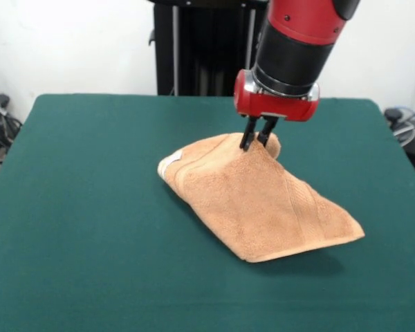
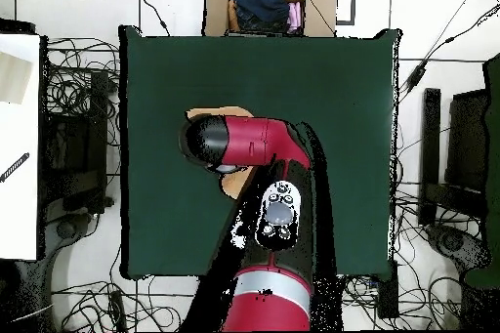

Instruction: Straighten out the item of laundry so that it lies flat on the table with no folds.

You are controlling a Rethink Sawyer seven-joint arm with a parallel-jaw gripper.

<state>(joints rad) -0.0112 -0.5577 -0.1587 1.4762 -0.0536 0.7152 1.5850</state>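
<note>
The peach-orange towel (image 1: 263,204) hangs from my gripper, folded over and crumpled above the middle of the dark green table (image 1: 90,207). Its white label (image 1: 169,164) shows at the left corner. My gripper (image 1: 256,138) holds up the towel's far edge. Its black fingers (image 1: 247,136) are close together and pinch a raised fold there, so the cloth peaks up at them. In the overhead view the red arm (image 2: 256,144) covers the gripper and most of the towel. Only peach strips (image 2: 221,112) show beside the arm above the table (image 2: 332,85).
The black pedestal (image 1: 207,48) stands at the table's far side. A cardboard box (image 2: 269,5) with clothes sits beyond the table edge opposite the robot's base. Cables and a white surface (image 2: 18,144) flank the table.
</note>
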